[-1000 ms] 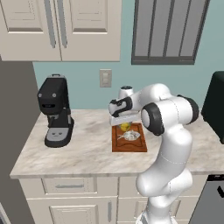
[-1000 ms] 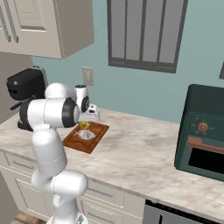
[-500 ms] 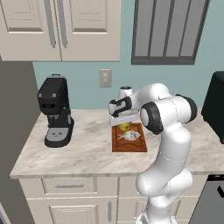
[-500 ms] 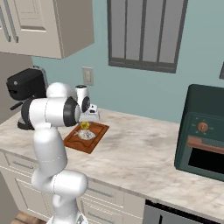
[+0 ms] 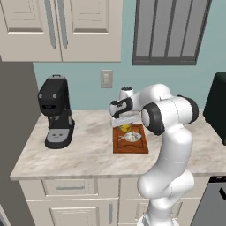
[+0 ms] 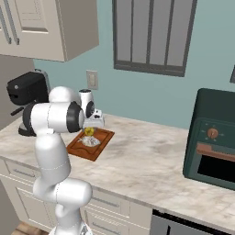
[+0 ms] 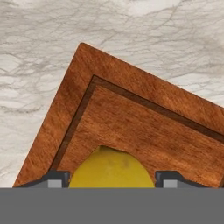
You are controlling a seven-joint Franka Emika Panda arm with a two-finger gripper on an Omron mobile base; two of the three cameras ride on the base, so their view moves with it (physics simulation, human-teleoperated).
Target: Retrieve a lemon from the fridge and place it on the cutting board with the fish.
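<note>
Marble counter (image 5: 84, 150) carries the cutting board (image 5: 132, 148) with fish (image 5: 131, 137); gripper (image 7: 112, 177) fingers flank the lemon (image 7: 111, 168), grip uncertain.

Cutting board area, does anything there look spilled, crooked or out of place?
Nothing stands out. The cutting board lies flat on the counter, the fish and lemon sit inside its rim, and the coffee machine stands upright.

The claw (image 7: 112, 178) now parts a little wider around the lemon (image 7: 111, 168). Its tips stand looser than a moment ago.
</note>
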